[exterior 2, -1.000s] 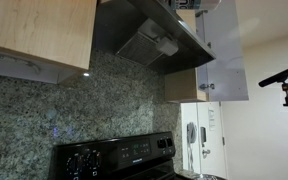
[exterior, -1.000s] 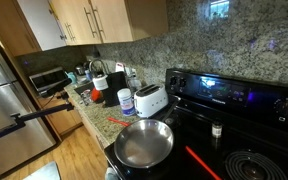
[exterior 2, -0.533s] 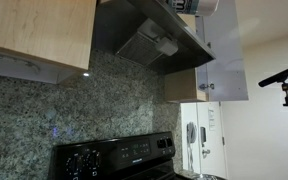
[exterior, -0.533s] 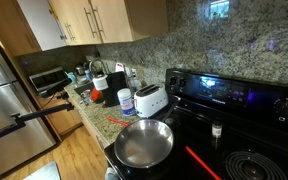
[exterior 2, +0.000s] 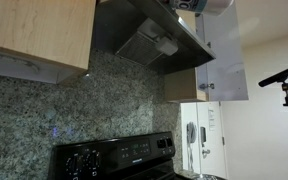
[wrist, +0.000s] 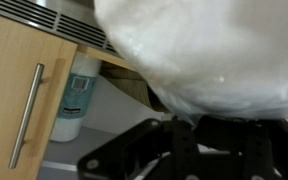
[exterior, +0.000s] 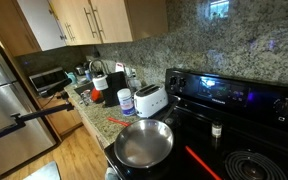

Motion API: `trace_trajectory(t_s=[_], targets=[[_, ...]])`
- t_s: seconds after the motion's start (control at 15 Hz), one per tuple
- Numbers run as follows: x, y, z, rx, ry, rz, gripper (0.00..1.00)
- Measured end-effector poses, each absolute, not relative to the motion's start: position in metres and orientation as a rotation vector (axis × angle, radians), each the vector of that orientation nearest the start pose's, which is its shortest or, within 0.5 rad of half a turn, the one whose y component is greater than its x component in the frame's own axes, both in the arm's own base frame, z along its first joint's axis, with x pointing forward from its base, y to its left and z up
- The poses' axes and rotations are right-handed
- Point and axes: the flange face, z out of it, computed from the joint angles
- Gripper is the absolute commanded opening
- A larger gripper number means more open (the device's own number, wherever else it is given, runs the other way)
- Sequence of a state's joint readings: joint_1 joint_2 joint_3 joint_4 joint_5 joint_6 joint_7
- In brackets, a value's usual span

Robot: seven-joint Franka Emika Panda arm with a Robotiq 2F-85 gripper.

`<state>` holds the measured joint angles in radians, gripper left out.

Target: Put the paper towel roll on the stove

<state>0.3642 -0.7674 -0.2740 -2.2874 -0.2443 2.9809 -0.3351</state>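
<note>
In the wrist view the paper towel roll (wrist: 209, 55) is blurred, runs off the top and right edges, and covers the fingertips of the claw (wrist: 181, 128), so the contact between them cannot be seen; the pale bottle (wrist: 74, 95) behind it is partly covered and its label is unreadable. In an exterior view only a sliver of the paper towel roll (exterior 2: 206, 4) shows at the top edge, and the stove (exterior 2: 114, 158) is cut off by the bottom edge. In an exterior view the stove (exterior: 234, 120) runs off the right and bottom edges, its burner (exterior: 249, 166) is cut by the bottom edge, and the red item (exterior: 204, 163) on the glass is too small to identify.
</note>
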Motion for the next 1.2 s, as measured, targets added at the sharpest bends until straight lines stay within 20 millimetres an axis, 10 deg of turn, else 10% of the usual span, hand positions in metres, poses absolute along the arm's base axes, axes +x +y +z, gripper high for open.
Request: trace_trajectory(t_s=[0.73,1.2], targets=[[0.243,-0.028,0.798,-2.335,-1.063,-1.982,0.0],[0.245,-0.052,0.756,-2.415,-1.156,-1.698,0.0]])
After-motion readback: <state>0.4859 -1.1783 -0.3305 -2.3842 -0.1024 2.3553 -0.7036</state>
